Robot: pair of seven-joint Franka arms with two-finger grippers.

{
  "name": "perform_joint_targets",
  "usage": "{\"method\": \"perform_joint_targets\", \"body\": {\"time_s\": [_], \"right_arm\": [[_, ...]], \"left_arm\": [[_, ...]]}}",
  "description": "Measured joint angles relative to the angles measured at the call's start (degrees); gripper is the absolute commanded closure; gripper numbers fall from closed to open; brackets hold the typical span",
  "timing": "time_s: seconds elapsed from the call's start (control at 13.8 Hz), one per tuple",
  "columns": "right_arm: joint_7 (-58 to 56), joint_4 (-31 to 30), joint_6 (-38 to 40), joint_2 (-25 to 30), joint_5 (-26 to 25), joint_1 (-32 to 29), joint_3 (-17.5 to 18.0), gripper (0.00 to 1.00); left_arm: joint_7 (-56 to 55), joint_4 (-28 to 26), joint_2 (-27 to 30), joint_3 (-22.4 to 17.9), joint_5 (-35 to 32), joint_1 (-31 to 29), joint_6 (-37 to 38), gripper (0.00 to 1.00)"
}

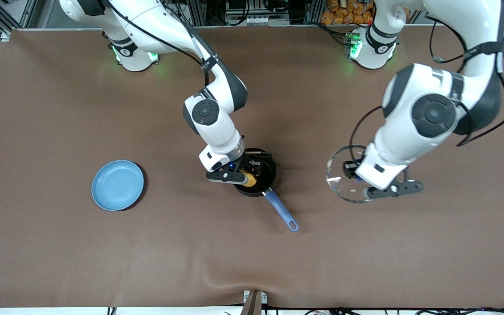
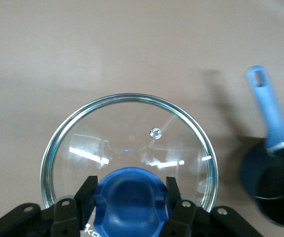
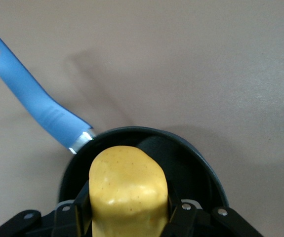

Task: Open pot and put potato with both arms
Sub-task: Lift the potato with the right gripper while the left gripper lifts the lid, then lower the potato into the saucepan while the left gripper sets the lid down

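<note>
Nearest the front camera, the pot's blue handle [image 1: 281, 214] points out across the brown surface [image 1: 59, 245]. Just up from it sits the pot [image 1: 266, 173], open and black inside. Right over it hangs the right pincer [image 1: 246, 177], clamped on the potato [image 1: 250, 179]; the right wrist view shows the yellow lump [image 3: 127, 190] pinched between both fingers [image 3: 77, 212] above the pan's bowl. Toward the left arm's end, the left pincer [image 1: 357, 173] holds the glass lid [image 1: 344, 175] by its blue knob [image 2: 131, 197], fingers closed on that knob, lid apparently held clear of the surface, well apart from the pot. Toward the right arm's end, a blue plate [image 1: 117, 185] lies flat. The risk now, as I read it: the potato sits over the handle side of the bowl, so a release there could clip the rim and bounce it out. A slack grip on the knob could also tip that lid.
</note>
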State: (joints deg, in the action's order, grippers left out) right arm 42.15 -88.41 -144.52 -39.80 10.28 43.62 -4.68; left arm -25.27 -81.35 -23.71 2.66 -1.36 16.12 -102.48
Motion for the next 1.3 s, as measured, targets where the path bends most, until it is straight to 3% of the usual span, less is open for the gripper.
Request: {"method": "perform_joint_targets", "body": {"time_s": [0.22, 0.51, 0.79, 0.87, 0.94, 1.01, 1.16, 1.3], "right_arm": [[0.0, 0.14, -2.07, -2.4, -1.4, 1.16, -0.02, 0.98], [0.18, 0.22, -6.47, -5.84, -1.44, 2.69, -0.08, 0.98], [0.95, 0.31, -7.8, -7.37, -1.46, 3.86, -0.22, 0.94], [1.28, 0.31, -7.81, -7.5, -1.48, 4.06, -0.28, 0.76], [1.5, 0.31, -7.82, -7.6, -1.48, 4.18, -0.33, 0.39], [1.67, 0.32, -7.82, -7.67, -1.48, 4.18, -0.39, 0.12], [1.86, 0.35, -7.84, -7.68, -1.48, 4.18, -0.64, 0.0], [1.93, 0.45, -7.85, -7.69, -1.48, 4.18, -0.88, 0.0]], "left_arm": [[3.15, -3.72, 0.08, 0.0, 0.01, -3.43, -1.32, 1.0], [10.87, -11.11, -1.11, -0.03, 0.01, -6.56, -9.75, 1.0], [13.59, -13.88, -3.49, 0.03, 0.01, -7.96, -15.75, 1.0], [14.24, -15.05, -3.87, 0.11, 0.01, -7.93, -18.28, 1.0], [14.73, -16.13, -4.18, 0.14, 0.01, -7.92, -20.2, 1.0], [15.01, -16.87, -4.53, 0.11, 0.01, -7.98, -21.36, 1.0], [15.5, -18.02, -5.29, 0.08, 0.0, -8.54, -23.74, 1.0], [17.28, -20.53, -5.89, 0.02, 0.0, -9.29, -28.49, 1.0]]}}
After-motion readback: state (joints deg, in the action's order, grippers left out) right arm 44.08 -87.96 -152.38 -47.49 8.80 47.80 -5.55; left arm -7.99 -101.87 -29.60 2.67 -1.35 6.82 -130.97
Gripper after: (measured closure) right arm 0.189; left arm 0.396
